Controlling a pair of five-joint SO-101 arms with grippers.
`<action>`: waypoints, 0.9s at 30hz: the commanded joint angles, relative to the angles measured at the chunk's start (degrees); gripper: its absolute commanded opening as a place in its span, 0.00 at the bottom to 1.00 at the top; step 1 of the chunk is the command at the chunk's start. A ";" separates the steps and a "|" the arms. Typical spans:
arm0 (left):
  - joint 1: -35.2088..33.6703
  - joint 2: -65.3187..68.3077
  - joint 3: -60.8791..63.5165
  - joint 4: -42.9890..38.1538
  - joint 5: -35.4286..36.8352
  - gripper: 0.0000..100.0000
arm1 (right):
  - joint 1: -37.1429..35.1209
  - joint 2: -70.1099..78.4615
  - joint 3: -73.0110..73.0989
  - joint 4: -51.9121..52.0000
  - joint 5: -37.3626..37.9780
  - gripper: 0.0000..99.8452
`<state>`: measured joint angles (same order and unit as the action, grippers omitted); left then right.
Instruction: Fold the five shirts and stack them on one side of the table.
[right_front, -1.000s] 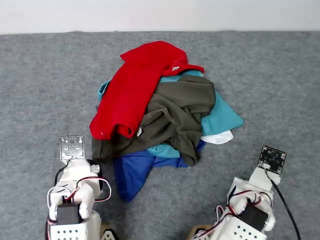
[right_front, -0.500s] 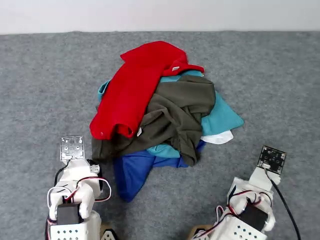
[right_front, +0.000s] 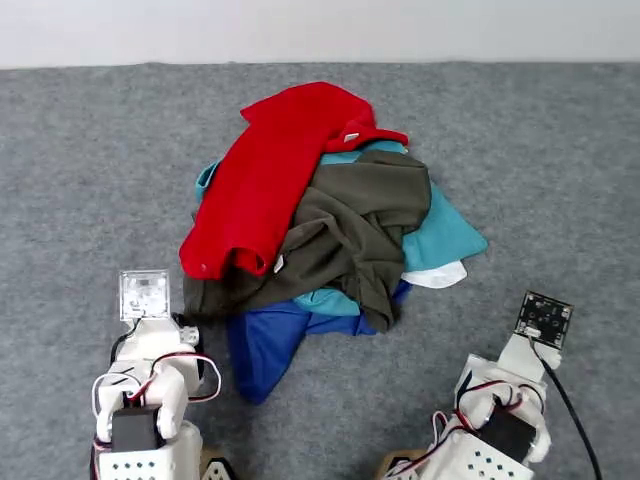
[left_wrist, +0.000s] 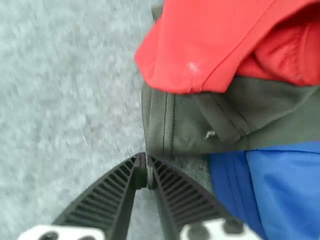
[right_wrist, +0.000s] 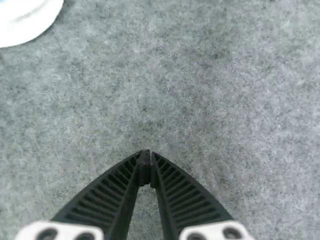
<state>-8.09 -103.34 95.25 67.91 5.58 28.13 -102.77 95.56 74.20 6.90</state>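
Slight tilt of left arm (right_front: 150, 350) since earlier frame; pile (right_front: 320, 220) unmoved. On left gripper (left_wrist: 146, 170) jaws closed, empty, olive shirt (left_wrist: 200, 130) hem just ahead. On right gripper (right_wrist: 145, 167) jaws closed, empty, over bare carpet (right_wrist: 225, 75). Folding not begun.

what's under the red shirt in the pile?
The red shirt lies on the olive shirt; a teal shirt shows at its edges. Blue and white cloth also show in the pile.

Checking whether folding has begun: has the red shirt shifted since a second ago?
No. The red shirt lies where it was, atop the olive shirt, its edges unchanged against the grey table.
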 joint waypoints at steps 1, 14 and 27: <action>-0.44 -0.53 -6.64 -1.85 -13.19 0.02 | 0.66 -0.22 0.97 0.31 -0.62 0.01; 4.13 26.46 -41.54 2.37 -24.97 0.05 | 0.66 -0.22 0.97 0.31 -0.62 0.01; 18.81 84.75 -92.53 26.55 -27.87 0.27 | 0.66 -0.22 0.97 0.31 -0.62 0.01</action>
<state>8.62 -28.97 11.91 90.68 -21.23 28.13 -102.77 95.65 74.20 6.90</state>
